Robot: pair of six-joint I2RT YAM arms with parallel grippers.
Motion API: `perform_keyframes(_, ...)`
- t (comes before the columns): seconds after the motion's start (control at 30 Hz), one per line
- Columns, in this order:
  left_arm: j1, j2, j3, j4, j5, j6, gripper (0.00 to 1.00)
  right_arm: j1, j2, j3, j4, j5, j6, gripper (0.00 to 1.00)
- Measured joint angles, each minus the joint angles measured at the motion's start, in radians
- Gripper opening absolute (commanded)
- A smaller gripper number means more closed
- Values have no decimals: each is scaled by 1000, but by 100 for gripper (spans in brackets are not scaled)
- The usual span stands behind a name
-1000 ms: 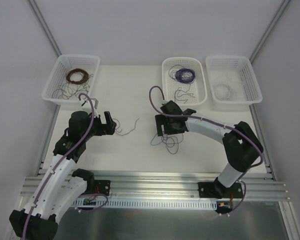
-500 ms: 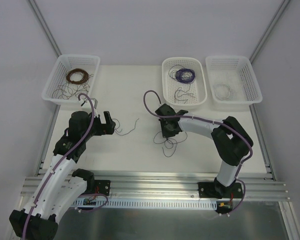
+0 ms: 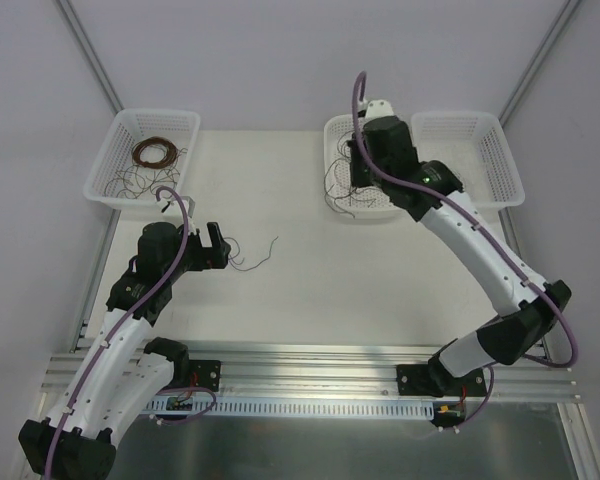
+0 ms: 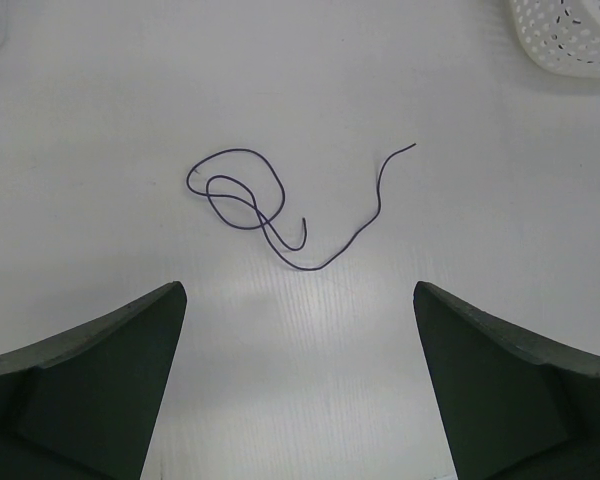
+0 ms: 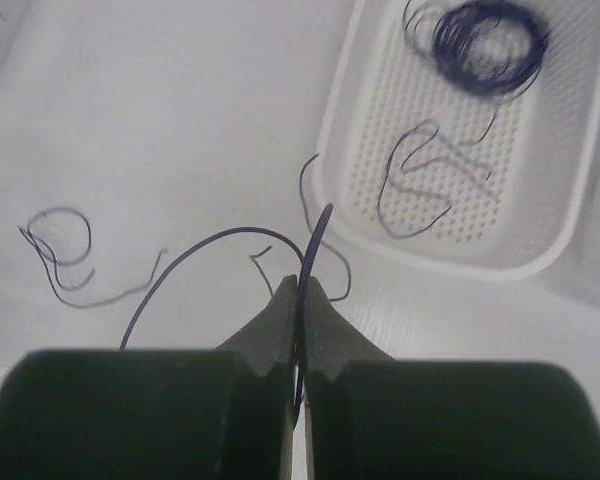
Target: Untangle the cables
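The cables (image 3: 342,192) hang as a small bunch of thin dark and purple strands under my right gripper (image 3: 361,168), which is raised beside the left edge of the middle basket (image 3: 332,130). In the right wrist view, the right gripper (image 5: 300,281) is shut on a purple strand (image 5: 210,240) that arcs out to the left. Another loose purple strand (image 4: 270,215) lies looped on the table, just ahead of my left gripper (image 4: 298,292). The left gripper (image 3: 218,248) is open, well above the table, with nothing between its fingers.
Three white baskets line the back. The left basket (image 3: 115,135) holds a brown coil (image 3: 152,152), the middle basket (image 5: 336,150) a purple coil (image 5: 490,40) and loose strands, and the right basket (image 3: 502,140) a white coil (image 3: 445,180). Frame rails run along both sides.
The right gripper shut on the tangle at the table's middle, then lifted it up and back to the middle basket. The left arm and its strand have not moved.
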Motion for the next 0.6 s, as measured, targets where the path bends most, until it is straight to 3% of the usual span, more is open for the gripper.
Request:
perform_keyframes(0.3,0,0,0,0,-13,0,99,-200,5,167,105,-35,-86,1)
perform_keyframes(0.6,0,4,0,0,-12,0,99,-365,314,233,239,-141,-70,1)
